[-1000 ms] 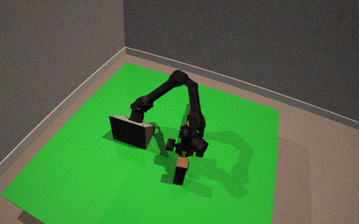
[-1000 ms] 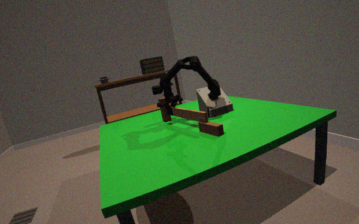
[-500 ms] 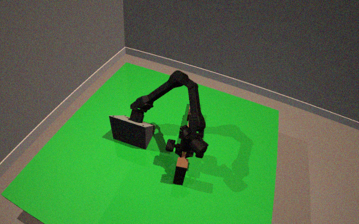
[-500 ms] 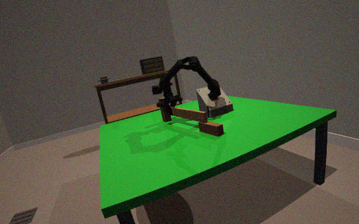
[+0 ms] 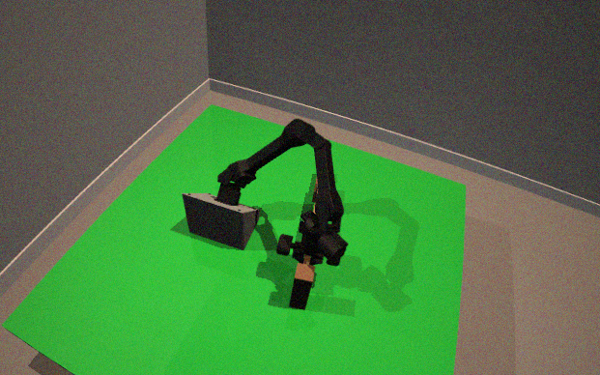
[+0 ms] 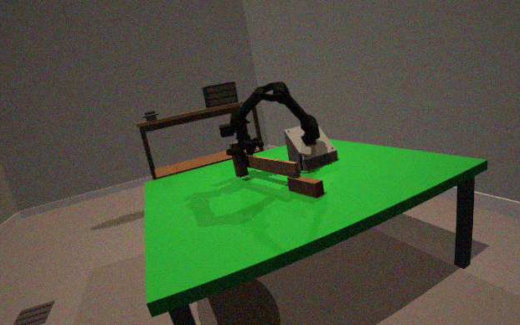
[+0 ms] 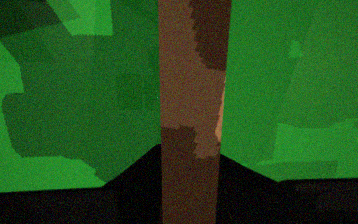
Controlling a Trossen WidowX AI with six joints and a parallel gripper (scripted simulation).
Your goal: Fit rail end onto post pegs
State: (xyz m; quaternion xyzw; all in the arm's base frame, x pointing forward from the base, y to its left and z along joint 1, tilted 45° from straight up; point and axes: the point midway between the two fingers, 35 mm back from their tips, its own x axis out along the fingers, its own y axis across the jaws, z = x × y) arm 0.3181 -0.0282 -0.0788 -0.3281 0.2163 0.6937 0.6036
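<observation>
The long wooden rail (image 6: 274, 165) (image 7: 190, 100) is held up off the table and looks roughly level. Its far end is at the bracket on the low footboard block (image 6: 306, 187). My gripper (image 5: 308, 257) (image 6: 244, 158) (image 7: 178, 151) is shut on the rail close to its post end, with a black finger on each side in the wrist view. The short wooden post (image 5: 303, 277) (image 6: 240, 166) stands just beyond the gripper. The rail's end is at or very near the post; the gripper and the angle hide the pegs and holes, so I cannot tell whether they touch.
The arm's grey angled base (image 5: 218, 219) (image 6: 312, 151) stands on the green table (image 5: 136, 290) (image 6: 206, 260), off to one side of the rail. The arm arches high from it to the rail. A wooden shelf (image 6: 189, 116) stands on the floor behind the table.
</observation>
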